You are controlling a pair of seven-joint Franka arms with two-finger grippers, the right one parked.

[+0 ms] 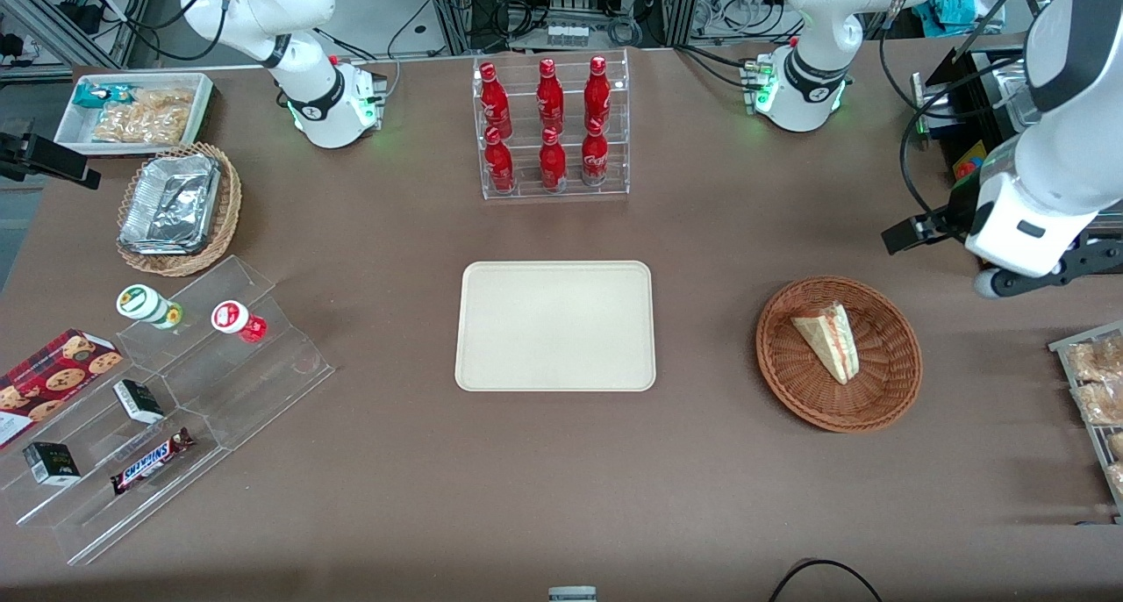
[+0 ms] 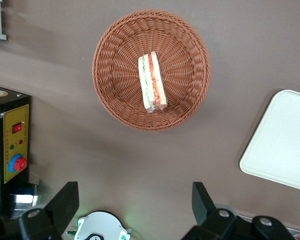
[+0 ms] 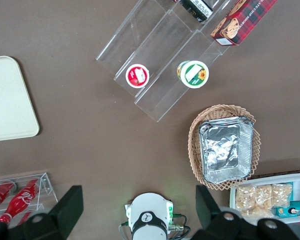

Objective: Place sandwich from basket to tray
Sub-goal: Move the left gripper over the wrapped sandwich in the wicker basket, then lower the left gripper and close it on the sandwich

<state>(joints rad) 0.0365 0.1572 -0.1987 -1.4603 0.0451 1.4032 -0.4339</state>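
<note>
Front view shows the working left arm raised high over the table's edge at its own end, its forearm angled down and the wrist above bare tabletop, farther from the front camera than the basket (image 1: 839, 353). From the left wrist view, the gripper (image 2: 135, 205) hangs well above the table with its two fingers (image 2: 65, 202) spread wide and holding nothing. The sandwich (image 1: 827, 340) lies in the middle of the basket, on its side, the red and green filling edge showing in the wrist view (image 2: 152, 82). It sits well apart from the gripper and lower than it. The tray (image 1: 555, 326) lies flat at the table's centre, bare, beside the basket toward the parked arm's end.
</note>
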